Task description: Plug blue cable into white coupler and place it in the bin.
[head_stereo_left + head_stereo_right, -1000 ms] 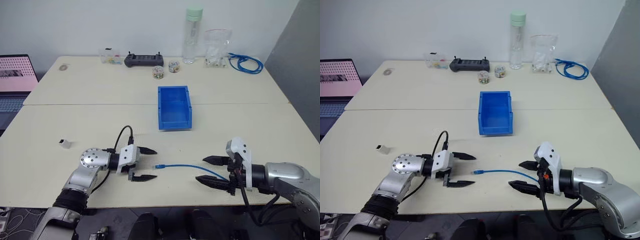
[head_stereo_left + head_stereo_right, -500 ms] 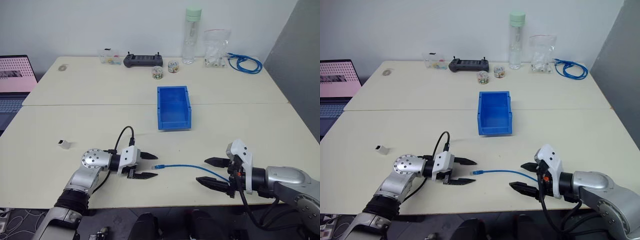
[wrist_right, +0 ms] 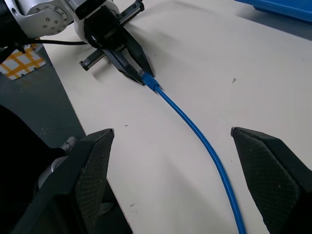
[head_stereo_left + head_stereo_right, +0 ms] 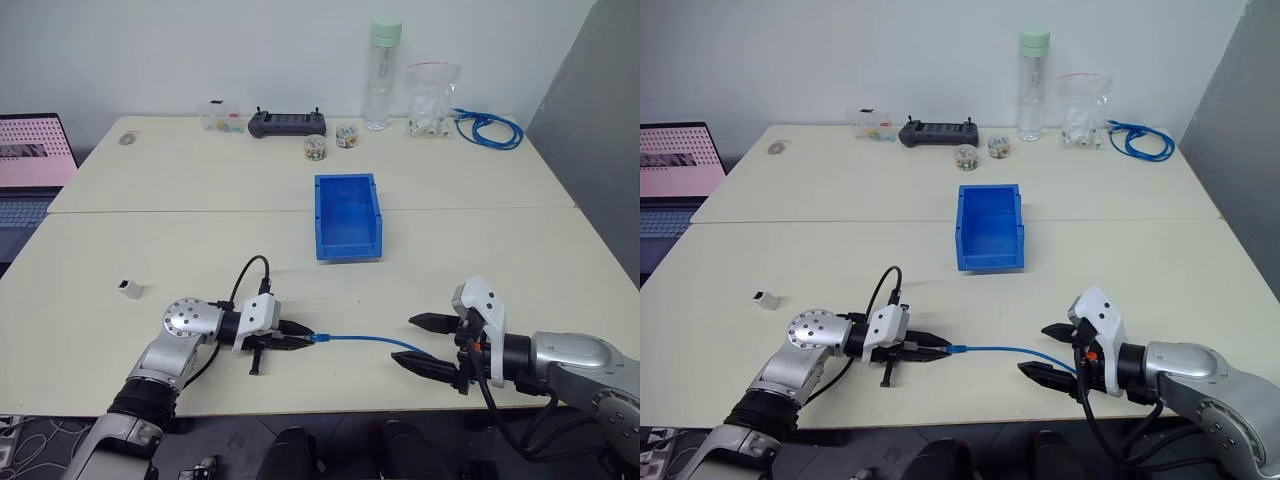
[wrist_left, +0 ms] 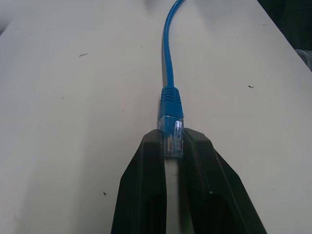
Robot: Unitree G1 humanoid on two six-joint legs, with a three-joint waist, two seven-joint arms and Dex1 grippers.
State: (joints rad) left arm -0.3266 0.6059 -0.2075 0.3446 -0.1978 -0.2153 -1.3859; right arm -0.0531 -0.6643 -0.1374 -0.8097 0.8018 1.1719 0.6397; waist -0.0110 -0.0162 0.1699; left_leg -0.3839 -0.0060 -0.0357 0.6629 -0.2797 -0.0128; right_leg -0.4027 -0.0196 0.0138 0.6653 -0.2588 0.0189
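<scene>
The blue cable (image 4: 370,339) lies along the near edge of the table between my two grippers. My left gripper (image 4: 300,342) is shut on its clear plug (image 5: 172,140), pinching the plug between the fingertips (image 5: 151,146). My right gripper (image 4: 403,340) stands open around the cable's other stretch (image 3: 195,131), not touching it. The white coupler (image 4: 127,288) sits alone on the table to the left of my left arm. The bin (image 4: 348,250) stands open-topped at the table's middle, beyond both grippers.
A laptop (image 4: 30,150) sits at the far left. Along the back edge are a black controller (image 4: 287,122), small jars (image 4: 316,146), a clear bottle (image 4: 382,70), a plastic bag (image 4: 430,95) and a coiled bundle of blue cable (image 4: 490,128).
My left gripper has gone from open around the cable's plug to shut on it. The right gripper has stayed open and in place.
</scene>
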